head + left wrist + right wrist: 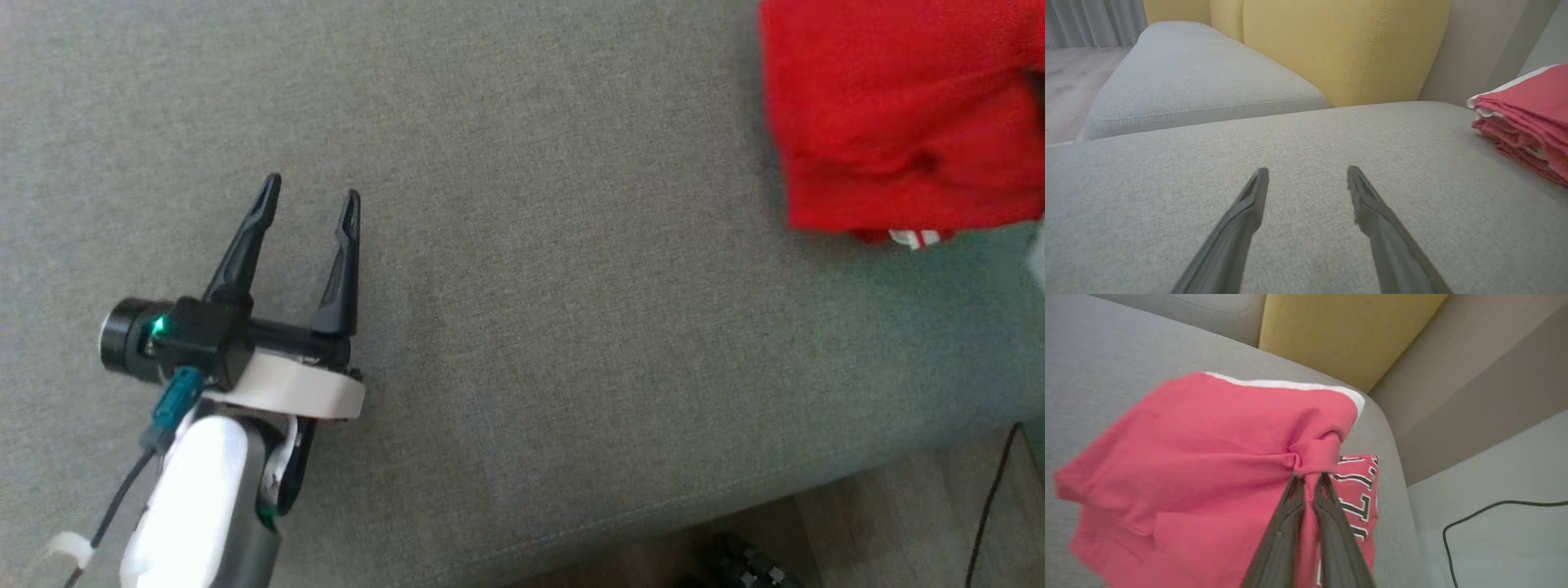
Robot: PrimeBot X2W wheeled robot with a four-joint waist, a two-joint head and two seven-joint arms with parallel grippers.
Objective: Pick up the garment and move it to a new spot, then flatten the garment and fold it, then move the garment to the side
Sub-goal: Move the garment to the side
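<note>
The folded red garment (1200, 449) lies at the right end of the grey cushion (571, 327), my right gripper (1308, 478) pinched shut on one bunched fold, left gripper (313, 189) wide open and empty, so I judge dragging could unravel it.

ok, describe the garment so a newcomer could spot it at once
Start from the big grey sofa seat with the yellow back cushion behind it. At the seat's right end lies a folded garment, pinched by the shut right gripper. It is bright red with a white edge and black-and-white lettering, against plain grey and yellow.
</note>
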